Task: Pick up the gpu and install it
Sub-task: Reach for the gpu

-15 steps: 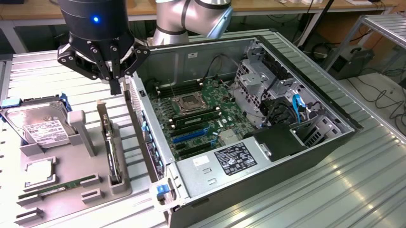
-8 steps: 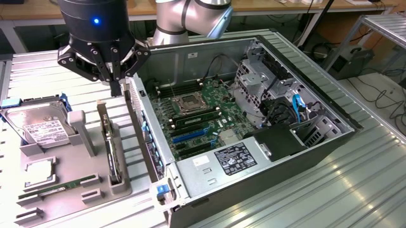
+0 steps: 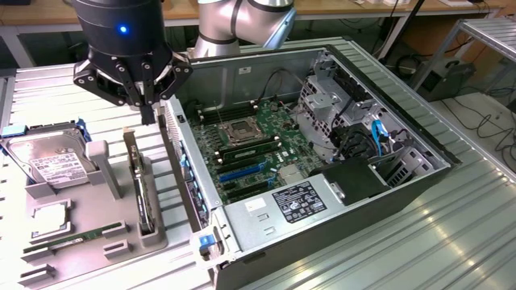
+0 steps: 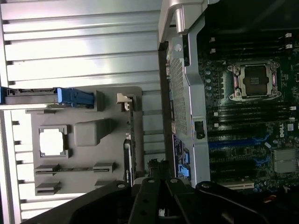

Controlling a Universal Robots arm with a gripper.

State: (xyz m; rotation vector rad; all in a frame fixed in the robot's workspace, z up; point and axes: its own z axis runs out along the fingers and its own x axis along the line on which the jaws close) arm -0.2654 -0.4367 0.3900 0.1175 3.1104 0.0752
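One risk stands out: the gripper, jaws pressed together and empty, hangs above the gpu standing on edge in the grey tray, so descending shut would likely strike the card's upper edge.

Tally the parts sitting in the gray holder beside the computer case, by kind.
Hard drive: 1
CPU: 1
RAM stick: 1
gpu: 1
Total: 4

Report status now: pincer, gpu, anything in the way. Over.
Pincer shut, empty, above gpu's end. Gpu on edge in grey holder, not gripped. Computer case wall close alongside.
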